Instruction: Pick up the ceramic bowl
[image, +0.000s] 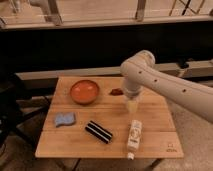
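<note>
Ceramic bowl (84, 92) upright on table (75, 142), mouth up (round, no long axis); gripper (131, 104) spread, well right of it.

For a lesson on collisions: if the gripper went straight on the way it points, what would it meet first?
Probably the clear cup, just under the gripper, which points down over the table; depth is unclear. The bowl sits off that line.
</note>
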